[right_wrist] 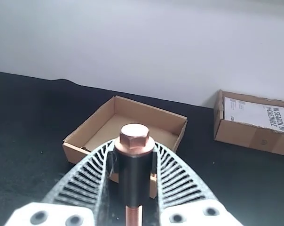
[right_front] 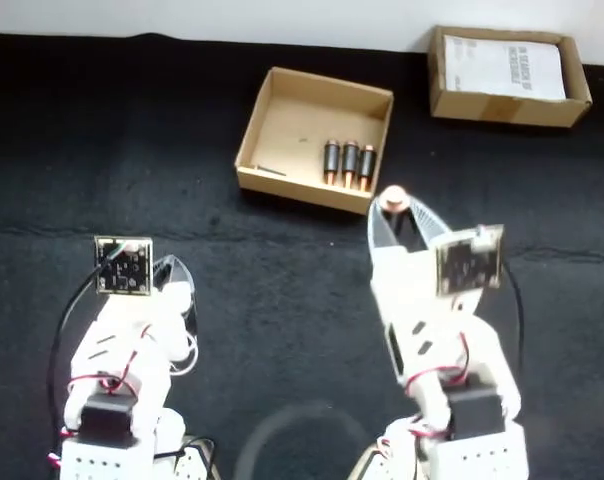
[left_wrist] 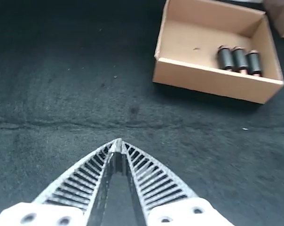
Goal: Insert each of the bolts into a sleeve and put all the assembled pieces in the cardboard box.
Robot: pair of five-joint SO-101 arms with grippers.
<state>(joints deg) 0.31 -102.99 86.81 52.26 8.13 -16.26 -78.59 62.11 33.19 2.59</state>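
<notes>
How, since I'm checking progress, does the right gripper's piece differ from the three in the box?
The held piece stands head up, clamped in the right gripper; the three boxed pieces lie on their sides, loose in the cardboard box. All show dark sleeves with copper bolts.

Open tan cardboard box (right_front: pixel 300 190) near the table's far edge, centre. Three assembled pieces (right_front: pixel 349 163), dark sleeves with copper ends, lie side by side by its right wall. One fourth piece (right_wrist: pixel 133 165) stands upright in the right pincer (right_front: pixel 395 207), copper hex head up, seemingly just outside the box's near right corner.
</notes>
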